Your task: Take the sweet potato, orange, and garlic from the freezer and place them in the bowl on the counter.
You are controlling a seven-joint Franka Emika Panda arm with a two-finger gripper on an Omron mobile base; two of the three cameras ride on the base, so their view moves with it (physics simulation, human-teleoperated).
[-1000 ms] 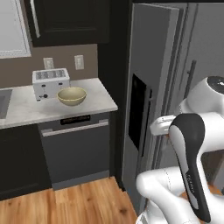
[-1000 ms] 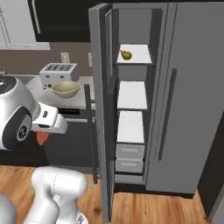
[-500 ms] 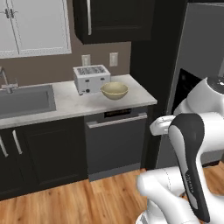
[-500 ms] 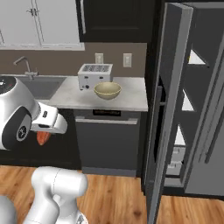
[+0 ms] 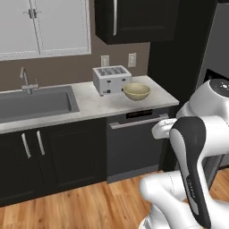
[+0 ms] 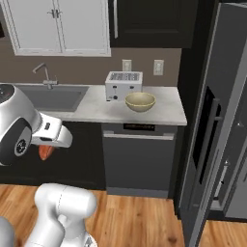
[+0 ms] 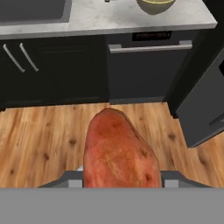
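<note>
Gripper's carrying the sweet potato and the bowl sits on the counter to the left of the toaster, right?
Not quite. The gripper does hold the sweet potato, but the bowl sits on the counter to the right of the toaster, as the right base view shows.

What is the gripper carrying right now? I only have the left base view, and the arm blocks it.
Observer: The gripper is shut on the sweet potato, which the hand view shows between the fingers.
Operator: Is the bowl empty?
Observer: In the right base view, nothing shows inside the bowl.
Operator: Where's the sweet potato relative to the counter?
Observer: In the right base view, it hangs below the counter edge, over the wood floor.
</note>
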